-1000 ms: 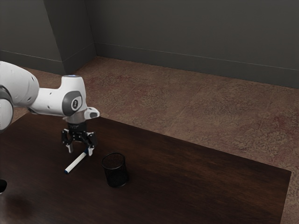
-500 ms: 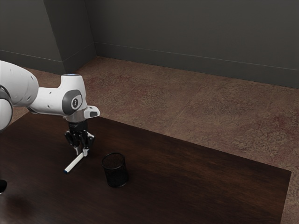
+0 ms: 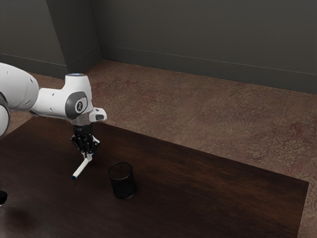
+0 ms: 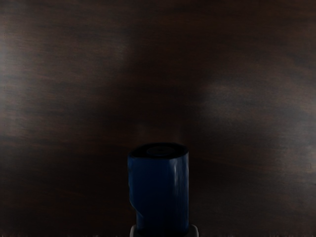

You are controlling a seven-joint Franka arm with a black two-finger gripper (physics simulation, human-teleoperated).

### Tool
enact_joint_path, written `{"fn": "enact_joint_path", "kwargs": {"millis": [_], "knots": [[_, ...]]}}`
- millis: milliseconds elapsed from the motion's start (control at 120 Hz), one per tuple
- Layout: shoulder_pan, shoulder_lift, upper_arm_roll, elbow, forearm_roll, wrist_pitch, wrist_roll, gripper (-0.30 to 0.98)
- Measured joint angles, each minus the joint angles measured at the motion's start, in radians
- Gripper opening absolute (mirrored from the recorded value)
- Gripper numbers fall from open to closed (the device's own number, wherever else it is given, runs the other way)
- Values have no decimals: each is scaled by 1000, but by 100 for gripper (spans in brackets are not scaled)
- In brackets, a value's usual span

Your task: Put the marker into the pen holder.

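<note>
And the gripper (image 3: 87, 156) has the marker (image 3: 80, 168) pinched near one blue end, white barrel slanting out toward the exterior view's left, outside the upright holder (image 3: 123, 184) nearby!

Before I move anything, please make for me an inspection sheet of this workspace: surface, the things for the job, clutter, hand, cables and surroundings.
Surface: dark brown wood-grain table.
Job's things: white marker with blue ends, slanting down from the hand; black pen holder upright on the table, marker not in it.
Clutter: black rounded thing at the exterior view's left edge, cut off; cannot tell what it is.
Hand: shut on the marker near one end.
Cables: nothing seen.
Surroundings: mottled brown floor beyond the table, plain grey wall behind.
</note>
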Motion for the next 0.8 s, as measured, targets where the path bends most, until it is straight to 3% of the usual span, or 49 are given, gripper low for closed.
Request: {"fn": "enact_joint_path", "kwargs": {"millis": [450,800], "knots": [[-52,-338,-65,-230,144,196,-6,-10],[-195,-597,-181,-410,222,311,-93,-10]]}}
